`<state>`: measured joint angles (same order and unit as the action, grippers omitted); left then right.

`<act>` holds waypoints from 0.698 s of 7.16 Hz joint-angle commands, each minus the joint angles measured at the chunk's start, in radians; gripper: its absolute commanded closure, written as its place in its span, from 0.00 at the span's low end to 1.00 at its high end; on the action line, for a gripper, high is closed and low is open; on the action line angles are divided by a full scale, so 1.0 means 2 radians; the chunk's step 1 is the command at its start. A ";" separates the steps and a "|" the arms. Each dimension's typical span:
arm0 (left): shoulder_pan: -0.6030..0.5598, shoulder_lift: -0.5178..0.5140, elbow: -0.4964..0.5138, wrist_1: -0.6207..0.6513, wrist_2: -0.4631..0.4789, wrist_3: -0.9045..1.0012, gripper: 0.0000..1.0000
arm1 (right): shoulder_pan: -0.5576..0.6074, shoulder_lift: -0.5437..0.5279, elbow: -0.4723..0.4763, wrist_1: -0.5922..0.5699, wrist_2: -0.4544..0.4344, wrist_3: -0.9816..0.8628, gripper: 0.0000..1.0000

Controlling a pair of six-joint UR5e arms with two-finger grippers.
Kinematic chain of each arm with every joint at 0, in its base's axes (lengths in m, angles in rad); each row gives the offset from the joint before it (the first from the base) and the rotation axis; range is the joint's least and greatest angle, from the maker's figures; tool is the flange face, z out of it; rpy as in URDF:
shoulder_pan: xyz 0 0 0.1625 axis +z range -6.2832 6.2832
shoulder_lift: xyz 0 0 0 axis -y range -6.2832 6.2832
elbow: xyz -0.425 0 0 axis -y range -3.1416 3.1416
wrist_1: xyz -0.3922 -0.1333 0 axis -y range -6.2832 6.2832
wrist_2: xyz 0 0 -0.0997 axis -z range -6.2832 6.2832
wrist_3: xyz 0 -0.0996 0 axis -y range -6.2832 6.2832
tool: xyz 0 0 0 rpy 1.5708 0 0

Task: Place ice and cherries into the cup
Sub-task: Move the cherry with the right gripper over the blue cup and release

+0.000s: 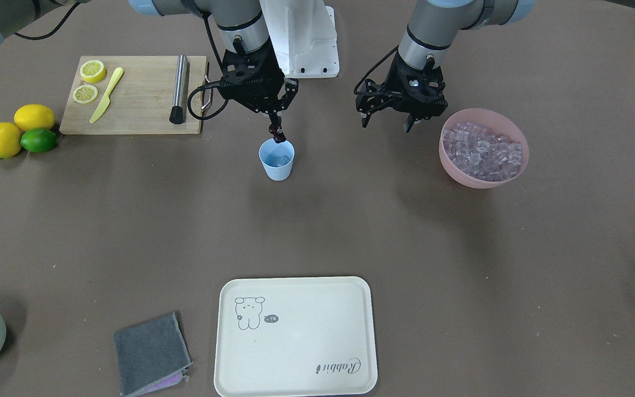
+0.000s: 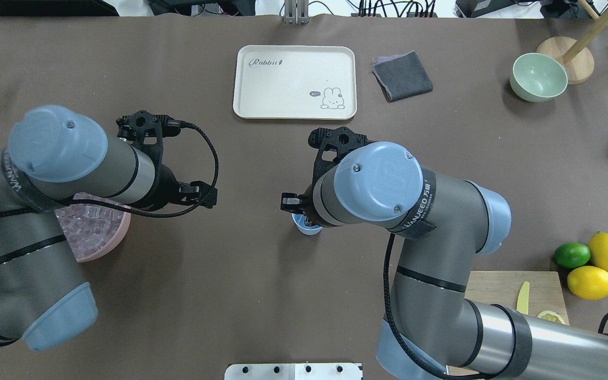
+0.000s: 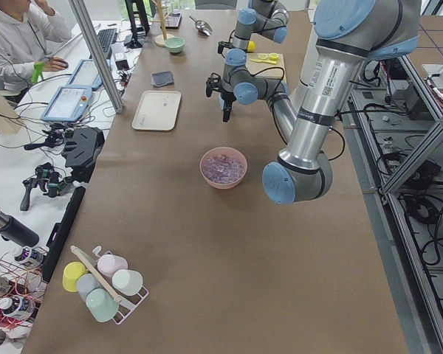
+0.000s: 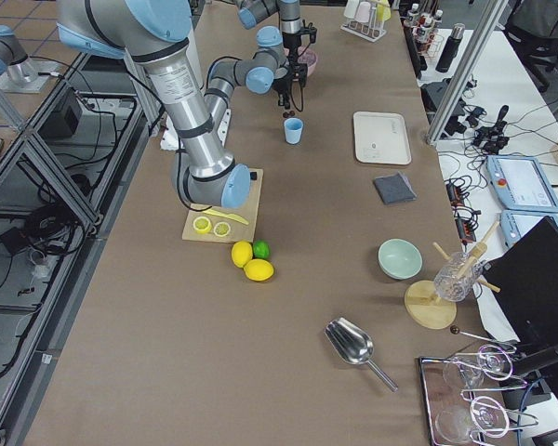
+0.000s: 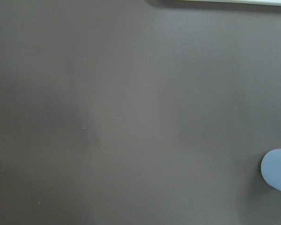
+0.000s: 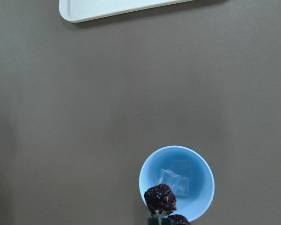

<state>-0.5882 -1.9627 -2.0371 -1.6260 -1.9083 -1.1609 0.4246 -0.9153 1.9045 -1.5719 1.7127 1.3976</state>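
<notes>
Widest first: brown table (image 1: 461, 248), supply set out at one side and target in the middle, probably to give each arm its own errand. Next, left gripper (image 1: 386, 124), hanging just beside the pink bowl (image 1: 461, 173) without touching it, jaws spread wide with nothing between them. Judged to be waiting off-centre so as not to crowd the other arm. Then right gripper (image 1: 275, 122), pointing down at a slight tilt over the cup (image 1: 276, 165), jaws pinched narrow on the top of the cherries (image 6: 160, 199), fruit dangling below the fingertips. Pink bowl heaped with ice (image 1: 483, 151), well apart from the cup. Cup upright on bare table, mouth open upward, a couple of clear cubes already on its floor, so ice step apparently at least begun. Smallest: the cherries, a dark cluster held above the rim's robot-side edge rather than over the centre in the right wrist view, not yet inside. Likely need: a slight shift toward the middle of the mouth before letting go, to avoid fruit clipping the rim and bouncing onto the table.
</notes>
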 commanded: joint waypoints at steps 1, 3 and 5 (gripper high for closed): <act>-0.008 0.001 0.005 0.001 -0.001 0.013 0.04 | 0.007 0.011 -0.022 0.004 0.000 -0.004 1.00; -0.039 0.000 0.008 0.002 -0.037 0.018 0.04 | 0.011 0.010 -0.020 0.003 0.000 -0.004 0.00; -0.091 0.019 0.007 0.005 -0.073 0.088 0.04 | 0.051 0.002 -0.011 -0.002 0.041 -0.011 0.00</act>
<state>-0.7067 -1.9450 -2.0243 -1.6189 -2.0118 -1.0654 0.4712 -0.9031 1.8718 -1.5700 1.7382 1.3871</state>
